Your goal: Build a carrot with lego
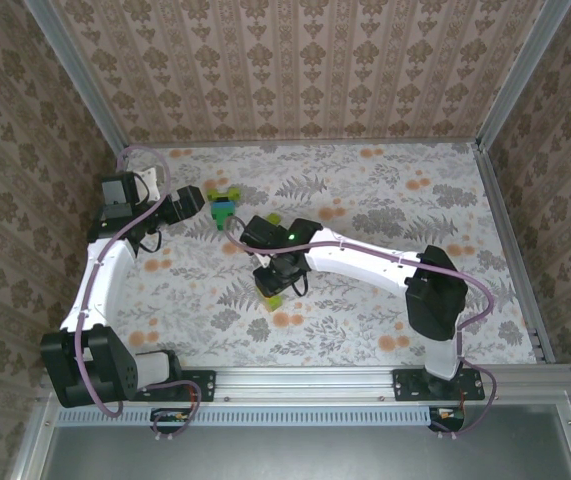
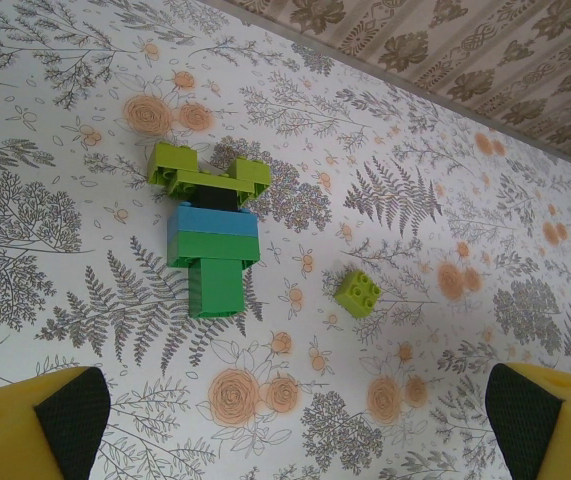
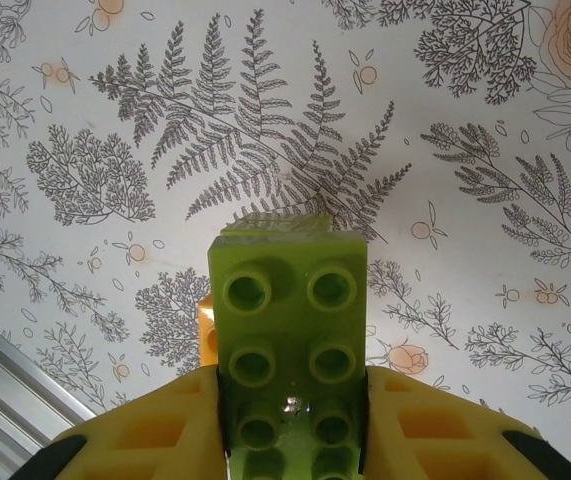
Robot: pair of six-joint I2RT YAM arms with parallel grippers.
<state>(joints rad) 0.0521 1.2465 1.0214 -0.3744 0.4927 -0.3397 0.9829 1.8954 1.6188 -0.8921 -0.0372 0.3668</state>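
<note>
The carrot cluster (image 2: 212,228) lies flat on the floral table: lime-green pieces at its far end, a blue brick in the middle, a darker green brick at the near end. In the top view the cluster (image 1: 223,209) sits just right of my left gripper (image 1: 193,205). The left gripper (image 2: 295,425) is open, its yellow fingers (image 2: 35,420) wide apart and short of the cluster. My right gripper (image 3: 290,430) is shut on a long lime-green lego brick (image 3: 290,340), which has an orange brick (image 3: 205,335) stuck behind it. It hangs mid-table (image 1: 271,288).
A loose small lime-green brick (image 2: 358,293) lies right of the cluster, close to the right arm's wrist (image 1: 276,218). Patterned walls close off the table's far, left and right sides. A metal rail (image 3: 5,390) runs along the near edge.
</note>
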